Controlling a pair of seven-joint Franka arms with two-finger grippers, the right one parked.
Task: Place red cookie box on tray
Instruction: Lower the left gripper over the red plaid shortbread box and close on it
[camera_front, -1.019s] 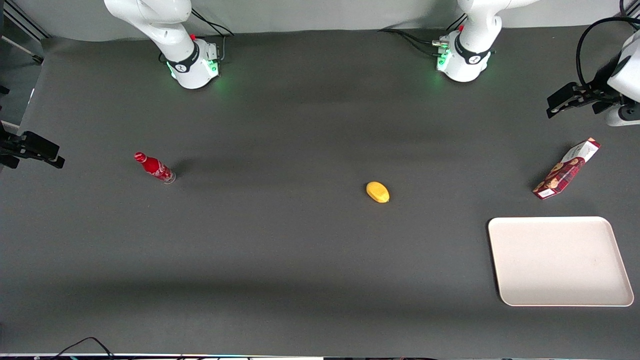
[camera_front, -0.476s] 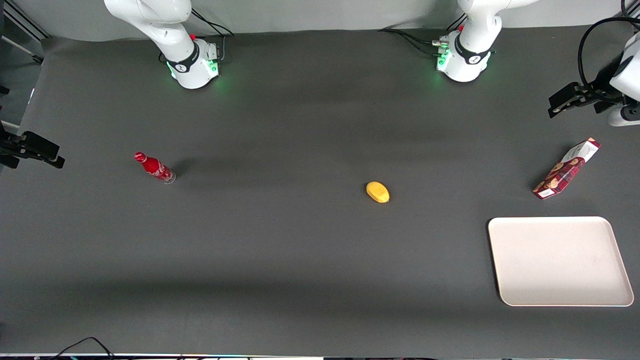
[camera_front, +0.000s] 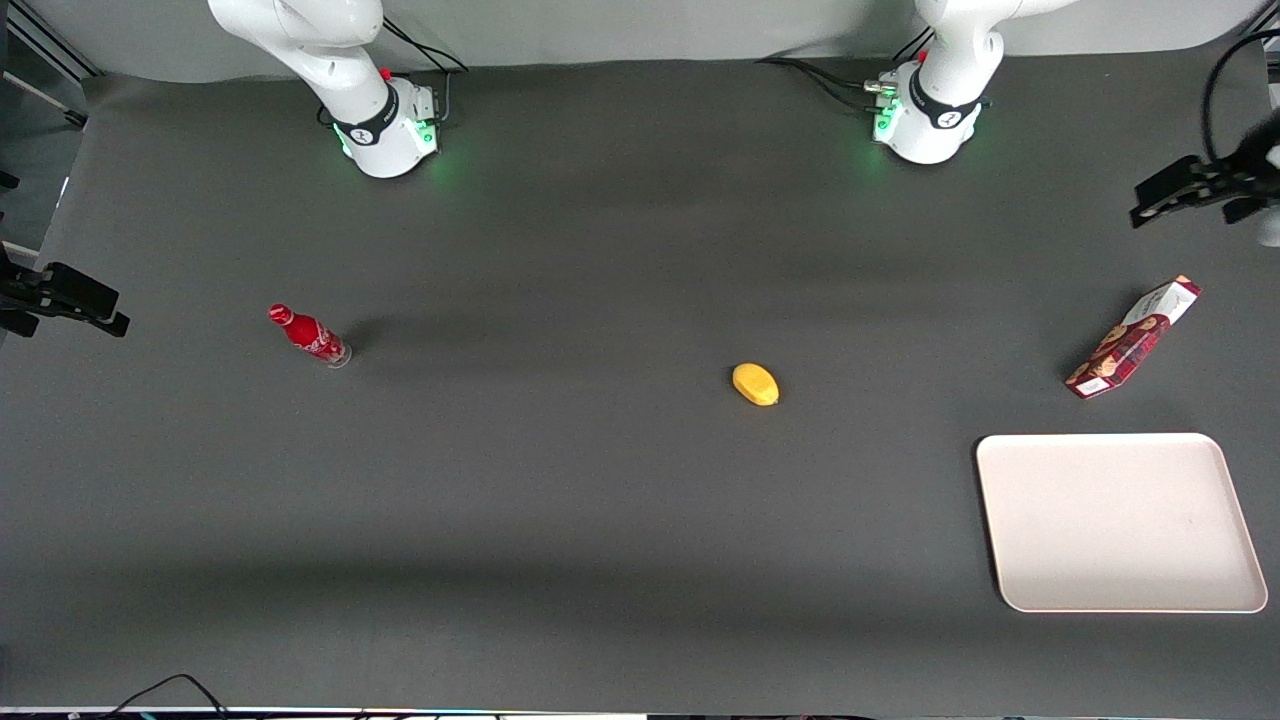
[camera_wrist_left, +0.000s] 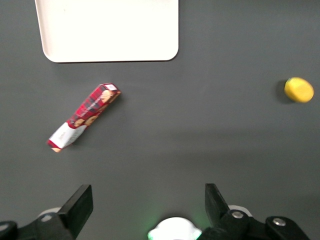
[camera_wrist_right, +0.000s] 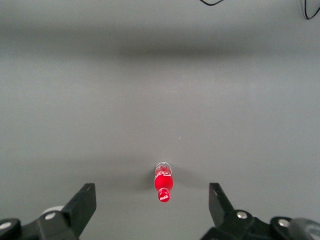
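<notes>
Dark table (camera_front: 560, 500) is lying under my gripper (camera_wrist_left: 147, 210), which is hanging high with fingers spread wide, holding nothing. Red cookie box (camera_front: 1133, 338) is lying flat beside the tray (camera_front: 1120, 520), not touching it.

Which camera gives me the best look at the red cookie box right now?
The left wrist view: the red cookie box lies whole and unobstructed on the table, apart from the tray, with the open gripper above the table, clear of it. The front view shows it smaller, near the working arm's end. The right wrist view does not show it.
</notes>
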